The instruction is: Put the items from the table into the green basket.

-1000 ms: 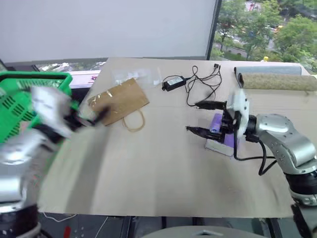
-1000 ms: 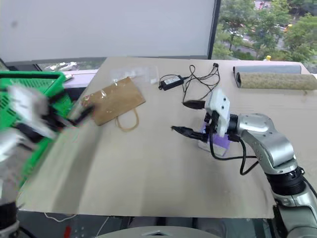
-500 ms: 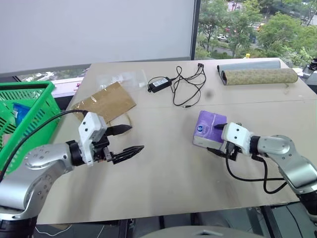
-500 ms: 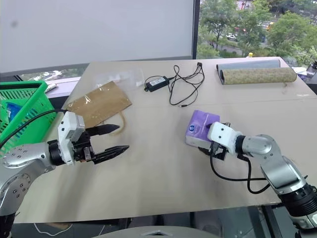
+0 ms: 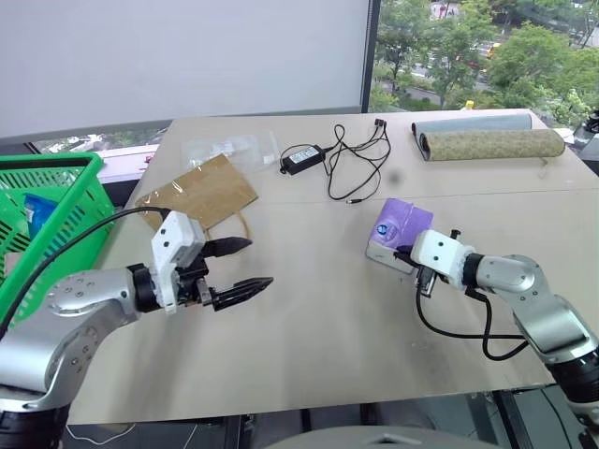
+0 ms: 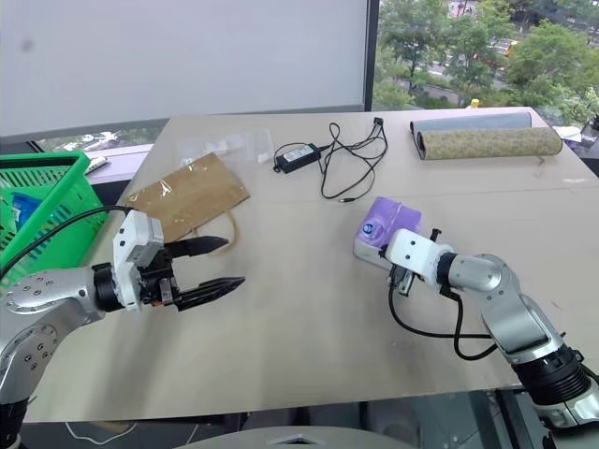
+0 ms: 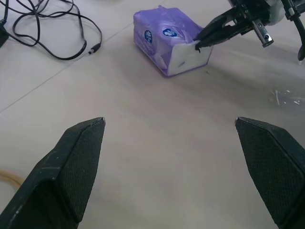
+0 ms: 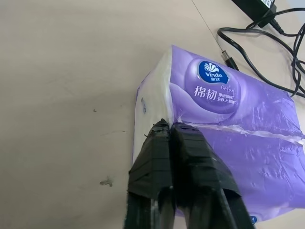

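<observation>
Now that my right gripper point(image 8: 170, 130) has snapped its jaws together on the purple tissue pack's point(image 8: 224, 129) wrapper, lifting comes next; left gripper point(image 5: 238, 265) jaws spread, idle over the counter point(image 5: 309, 337).

tissue pack point(image 8: 224, 119): showing purple wrap with white ends and a blue round logo
basket point(image 5: 58, 201): showing bright green lattice, something blue lying inside, perhaps a packet
table point(image 5: 318, 327): showing pale beige
paper bag point(image 5: 198, 192): showing flat brown
charger point(image 5: 301, 157): showing black, cable black too
rolled mat point(image 5: 491, 143): showing speckled olive-tan
gripper fingers point(image 7: 78, 162): showing black
</observation>
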